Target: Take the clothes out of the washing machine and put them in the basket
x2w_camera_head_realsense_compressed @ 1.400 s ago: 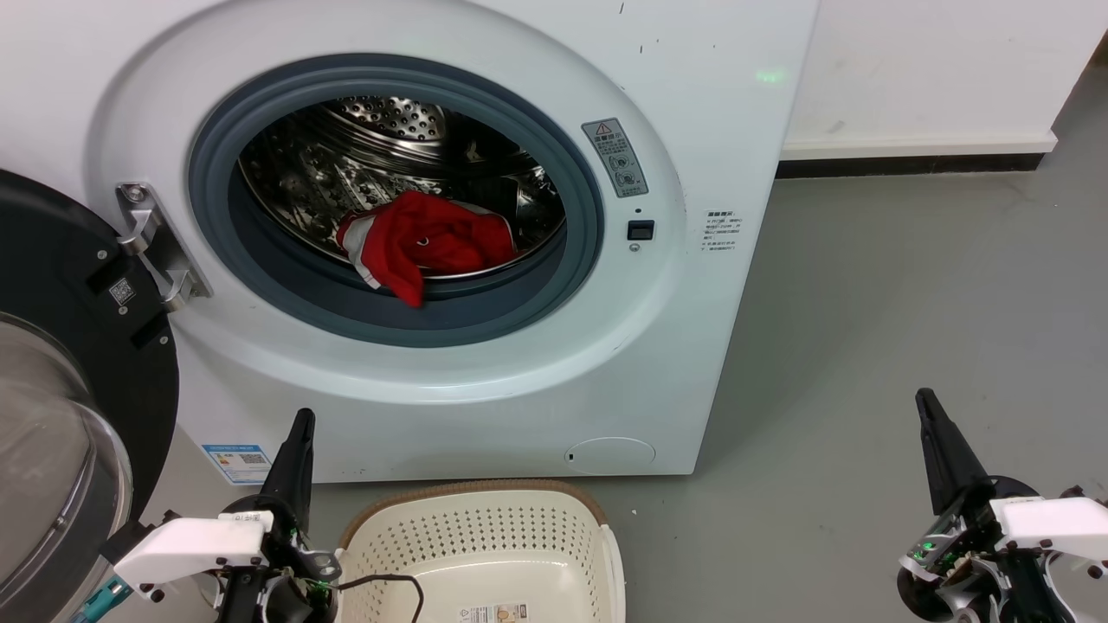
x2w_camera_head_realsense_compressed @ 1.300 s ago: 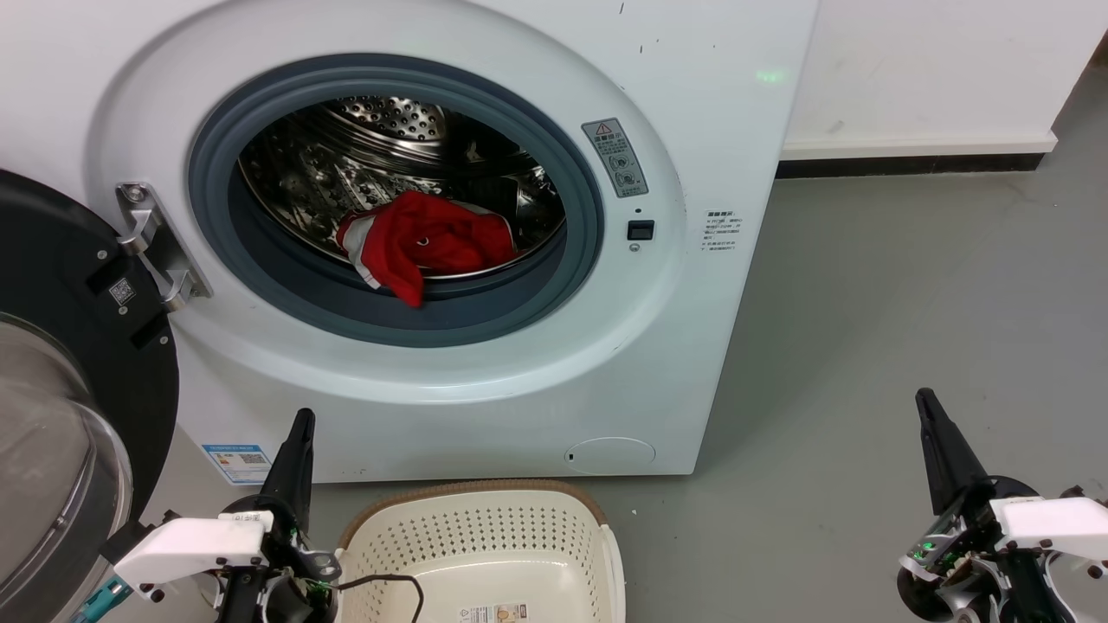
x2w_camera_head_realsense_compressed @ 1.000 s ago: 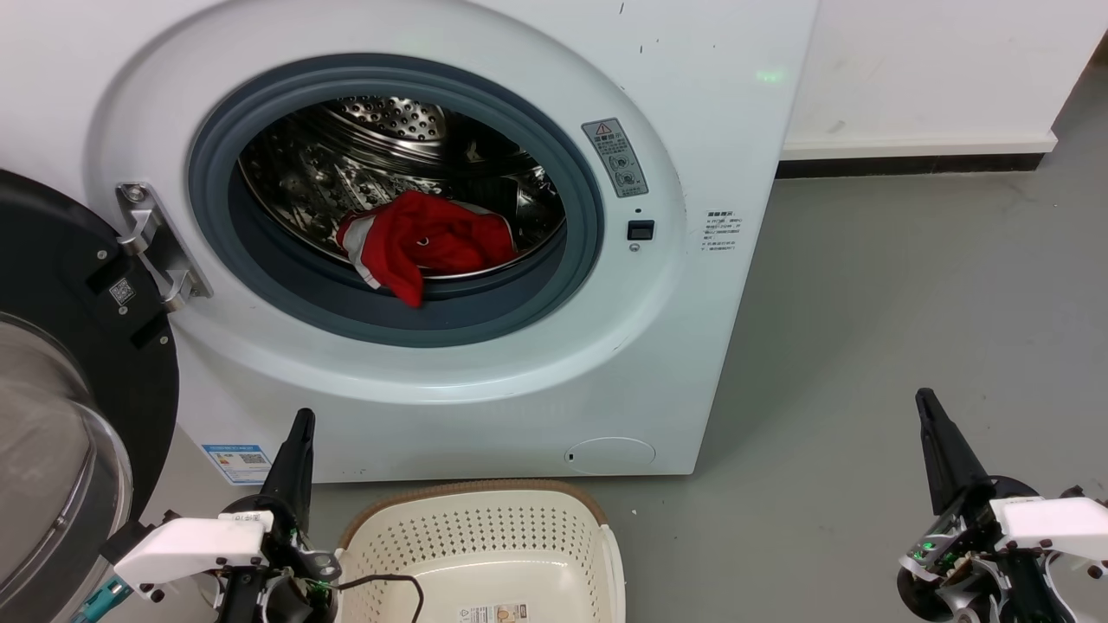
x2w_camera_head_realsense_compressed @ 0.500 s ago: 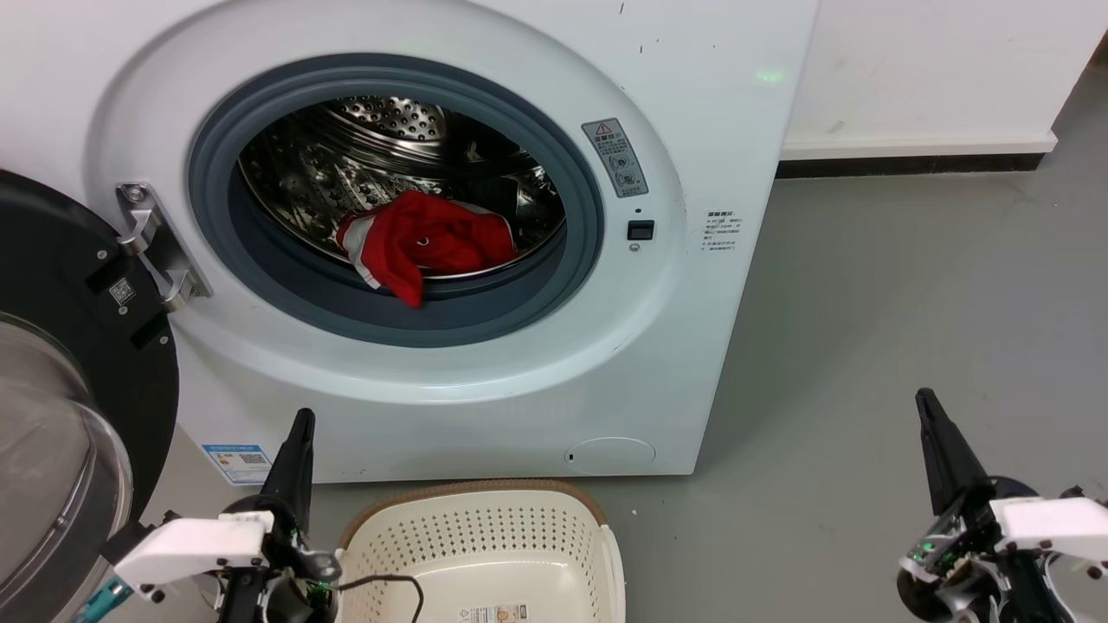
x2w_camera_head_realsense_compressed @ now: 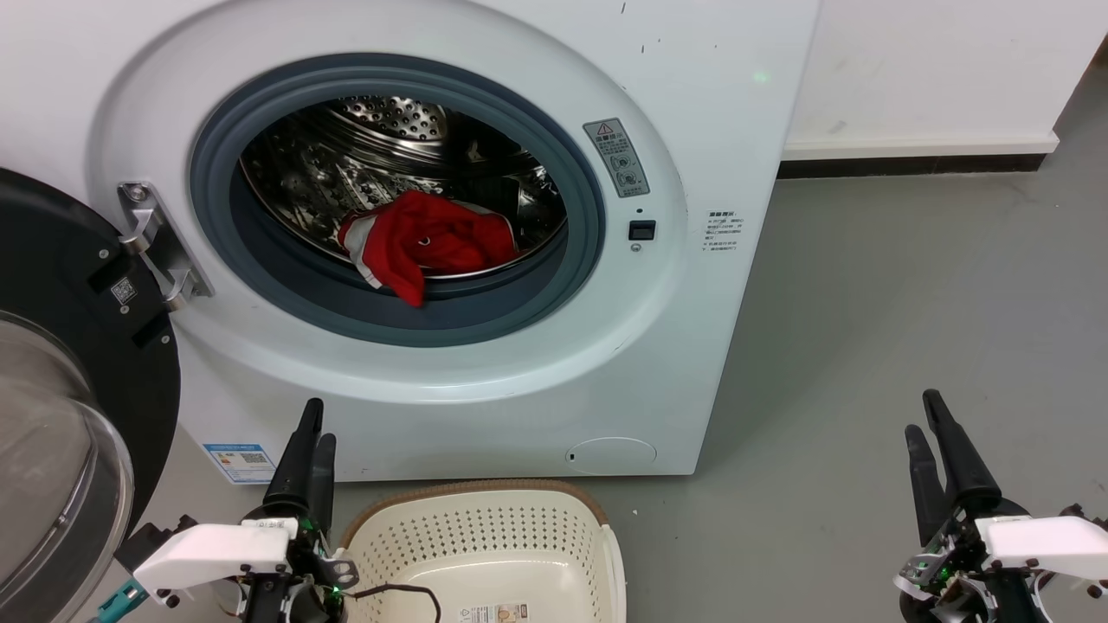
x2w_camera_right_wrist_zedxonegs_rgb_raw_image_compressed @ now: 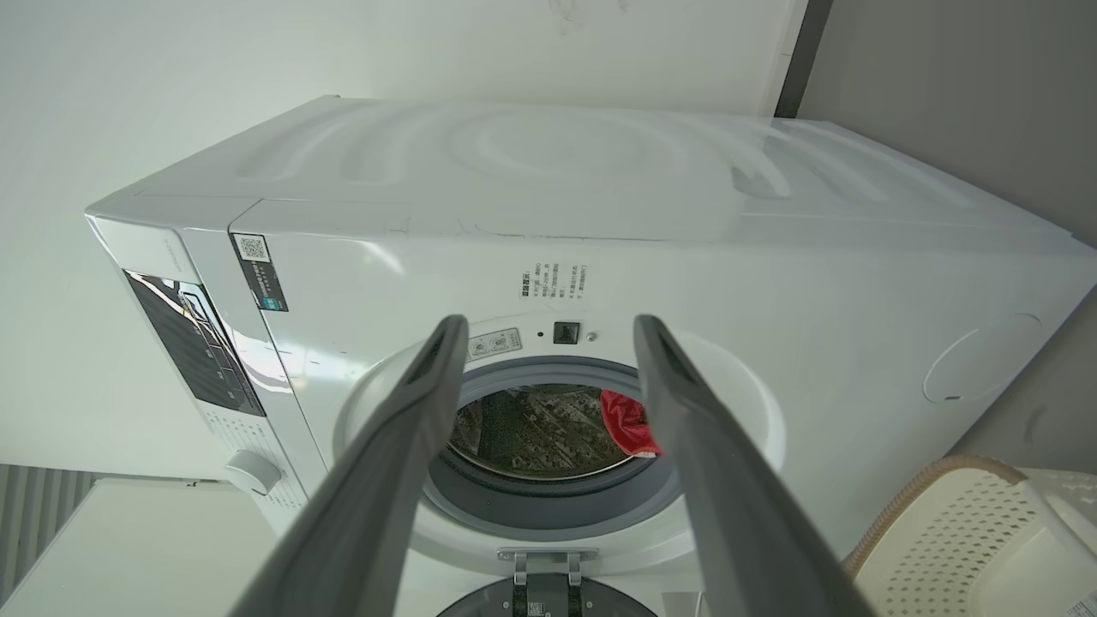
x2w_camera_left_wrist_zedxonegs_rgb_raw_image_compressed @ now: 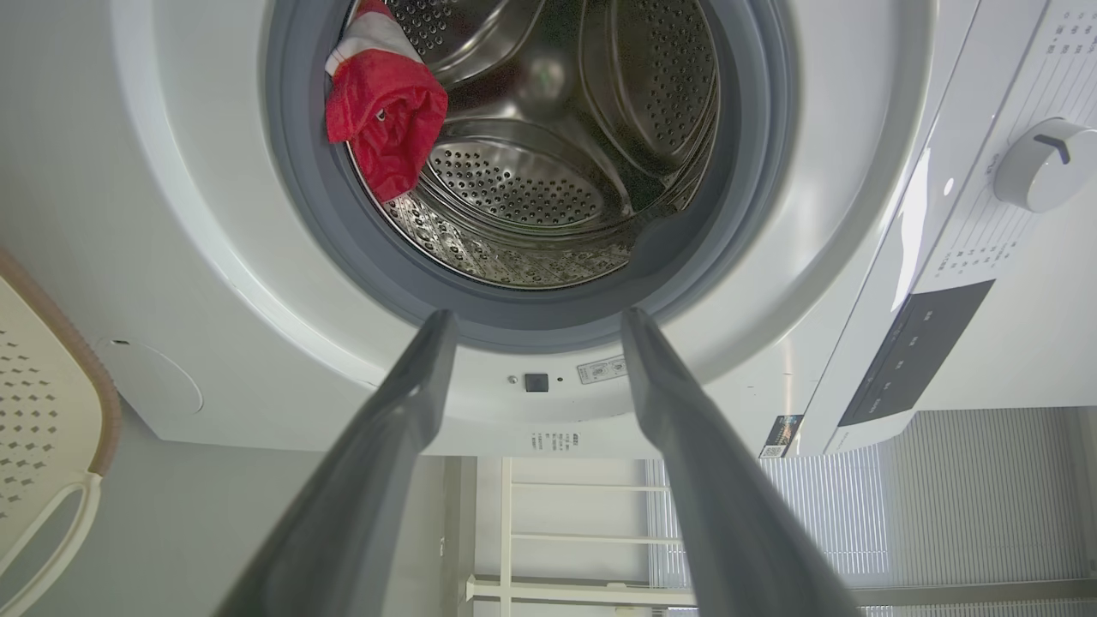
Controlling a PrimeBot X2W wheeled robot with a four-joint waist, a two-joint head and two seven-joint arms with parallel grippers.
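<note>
The clothes (x2w_camera_head_realsense_compressed: 424,242), a red garment with white trim, lie crumpled at the front of the steel drum, one fold hanging over the grey rim. The white washing machine (x2w_camera_head_realsense_compressed: 692,130) stands with its porthole open. On the floor right before it sits the cream basket (x2w_camera_head_realsense_compressed: 485,528), with only a label sticker inside. My left gripper (x2w_camera_head_realsense_compressed: 316,428) is open, low at the basket's left. My right gripper (x2w_camera_head_realsense_compressed: 921,414) is open over the floor, far right. Both wrist views look up at the washing machine (x2w_camera_left_wrist_zedxonegs_rgb_raw_image_compressed: 171,214) (x2w_camera_right_wrist_zedxonegs_rgb_raw_image_compressed: 600,214) and the clothes (x2w_camera_left_wrist_zedxonegs_rgb_raw_image_compressed: 386,120) (x2w_camera_right_wrist_zedxonegs_rgb_raw_image_compressed: 626,420).
The black-framed glass door (x2w_camera_head_realsense_compressed: 52,346) is swung open at the left, close beside my left arm. Grey floor (x2w_camera_head_realsense_compressed: 866,303) spreads to the right of the machine, up to a white wall with a dark skirting (x2w_camera_head_realsense_compressed: 909,164). A black cable (x2w_camera_head_realsense_compressed: 398,593) crosses the basket's left rim.
Both grippers have opened: each showed one closed finger profile before, and now two separate fingers. The left gripper has shifted a little. The clothes and basket have not moved.
</note>
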